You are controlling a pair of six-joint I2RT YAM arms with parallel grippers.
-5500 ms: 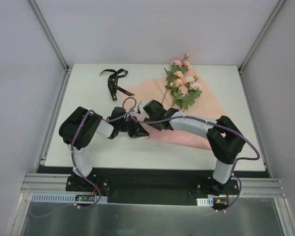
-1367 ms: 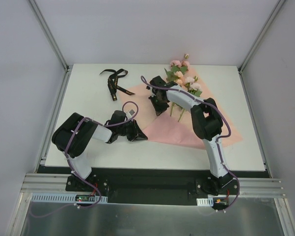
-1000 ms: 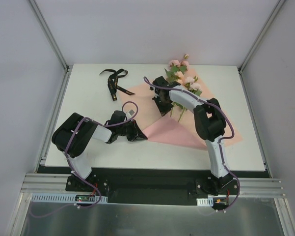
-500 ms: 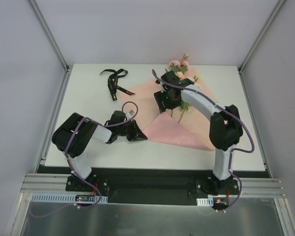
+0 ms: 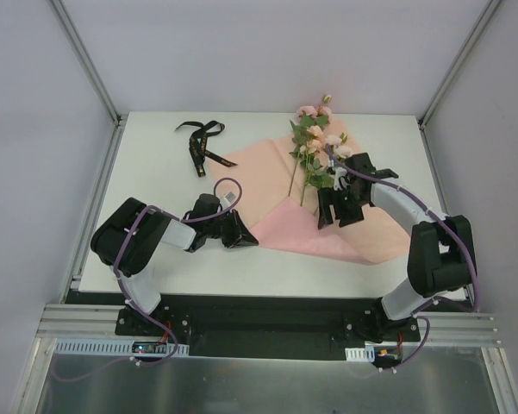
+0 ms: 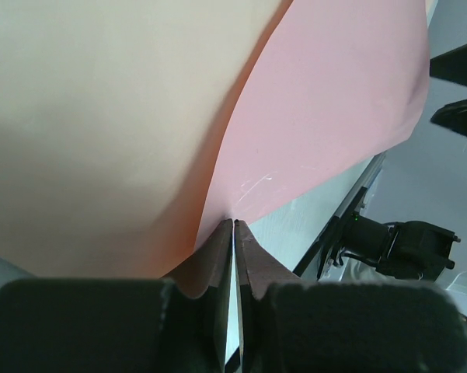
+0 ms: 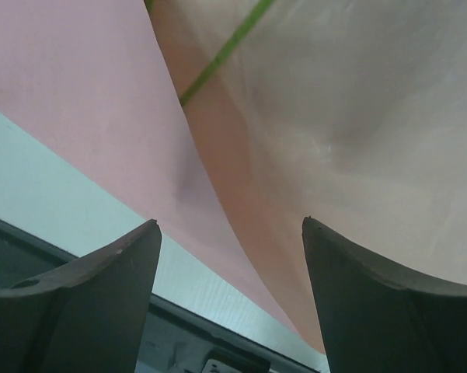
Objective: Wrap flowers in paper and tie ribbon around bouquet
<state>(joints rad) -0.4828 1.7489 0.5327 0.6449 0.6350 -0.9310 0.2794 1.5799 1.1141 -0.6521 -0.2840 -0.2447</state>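
Pink paper [image 5: 259, 172] lies spread on the desk [image 5: 151, 181], with the flowers [image 5: 317, 142] across its far half. The left pincer [image 5: 244, 237] clamps its near-left edge. The right pincer [image 5: 336, 217] hovers open above it, beside the stalks. The ribbon [image 5: 198, 142] lies off its far-left corner.

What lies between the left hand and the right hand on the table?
Only the paper, a folded flap of it. The flowers lie farther back. The top view shows this.
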